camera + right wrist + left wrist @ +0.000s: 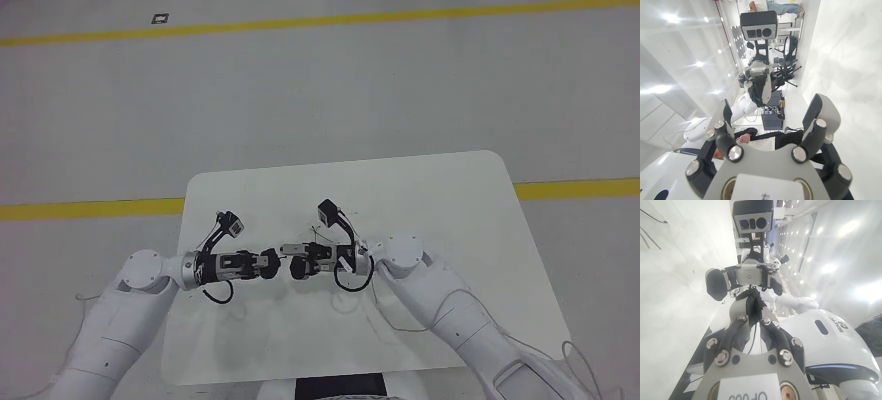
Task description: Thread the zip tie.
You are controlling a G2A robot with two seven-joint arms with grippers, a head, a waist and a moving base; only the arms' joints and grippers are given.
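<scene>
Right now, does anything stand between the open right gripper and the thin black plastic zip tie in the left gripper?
Nothing visible does. The left gripper is shut on the thin black plastic zip tie, above the white table. The right gripper faces it, jaws open, with no object in the gap between them.

The left gripper (272, 262) and right gripper (297, 267) meet nose to nose above the table (440, 200), with nothing standing between them. The right one's fingers (726, 111) stand wide apart, leaving a gap. The left one, pinching the black zip tie (745, 295), points at it.
</scene>
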